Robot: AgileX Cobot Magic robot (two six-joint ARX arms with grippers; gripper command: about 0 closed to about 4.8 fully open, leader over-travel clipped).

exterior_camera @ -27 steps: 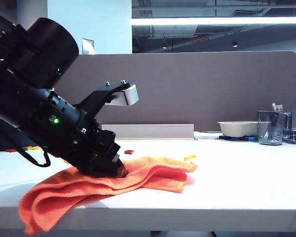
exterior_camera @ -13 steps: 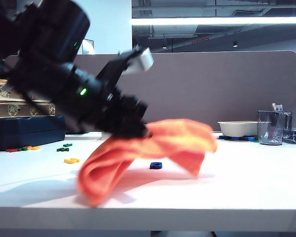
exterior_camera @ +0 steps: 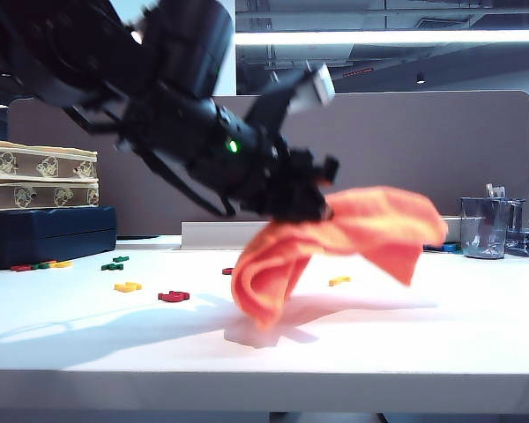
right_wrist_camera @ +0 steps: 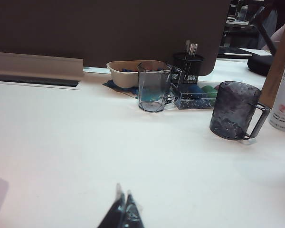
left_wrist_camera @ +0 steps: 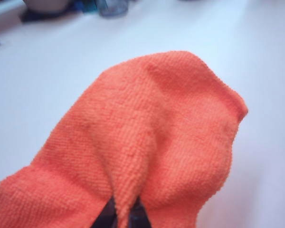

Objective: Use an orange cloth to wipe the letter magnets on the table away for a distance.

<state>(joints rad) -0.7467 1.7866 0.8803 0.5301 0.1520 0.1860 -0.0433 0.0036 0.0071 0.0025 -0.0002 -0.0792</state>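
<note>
The cloth (exterior_camera: 335, 242) is off the table (exterior_camera: 458, 344), hanging from the left gripper (exterior_camera: 310, 210) above the middle of the desk; one fold droops down with its lowest tip close over the surface, the other end trails out toward the right. In the left wrist view the cloth (left_wrist_camera: 147, 147) fills most of the frame, and the dark fingertips (left_wrist_camera: 140, 216) sit pinched tight on a ridge of it, jaws held slightly apart by the fabric. The magnets lie scattered on the left half: a red one (exterior_camera: 172, 297) and a yellow one (exterior_camera: 128, 286) nearest, green ones (exterior_camera: 113, 263) farther back, another yellow (exterior_camera: 339, 281) behind the hanging fold. Judgement: grasping is done, the wipe itself is not; the letters sit loose and unswept, and the cloth would have to come down onto the table beside them and be dragged through. The right gripper (right_wrist_camera: 123, 213) is parked low over bare table, well clear of the cups, jaws closed on nothing.
</note>
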